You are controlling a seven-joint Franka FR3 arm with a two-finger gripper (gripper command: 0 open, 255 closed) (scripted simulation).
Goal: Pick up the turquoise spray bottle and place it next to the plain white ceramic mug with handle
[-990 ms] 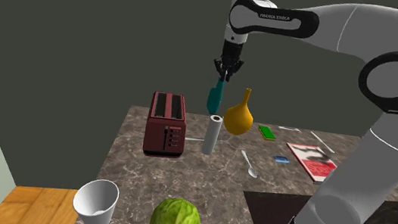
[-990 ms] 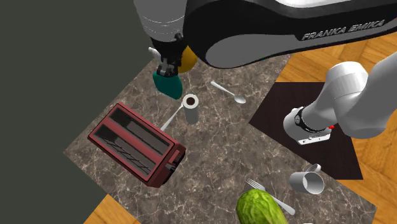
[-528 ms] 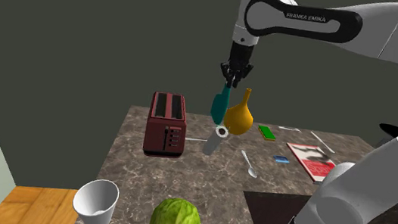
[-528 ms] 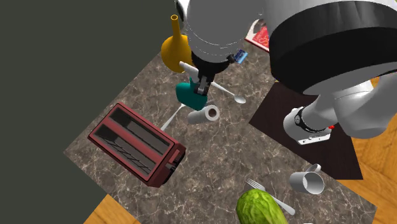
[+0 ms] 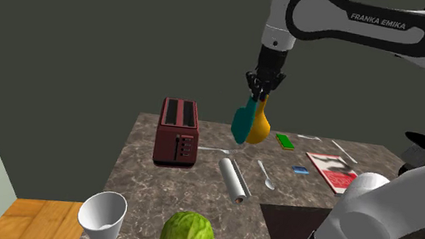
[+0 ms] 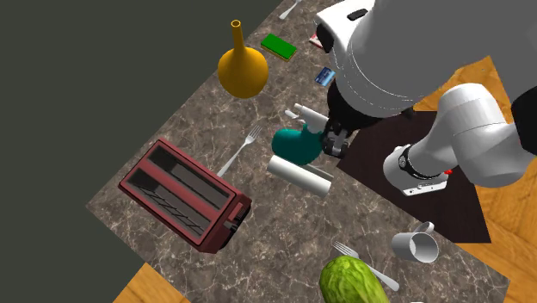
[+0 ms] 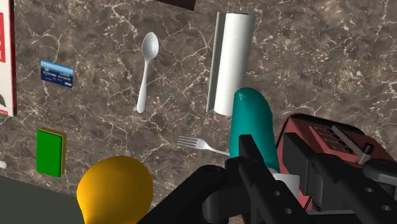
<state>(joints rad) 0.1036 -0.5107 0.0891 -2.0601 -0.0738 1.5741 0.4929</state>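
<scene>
One risk: the pincer (image 5: 258, 93) clasps the teal spray bottle (image 5: 241, 124) seemingly just by its top, hanging tilted, so it could swing loose well short of the white mug (image 5: 102, 215).

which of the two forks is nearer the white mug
The fork lying beside the green lettuce, close to the white mug. The other fork lies across the table, next to the red toaster.
</scene>
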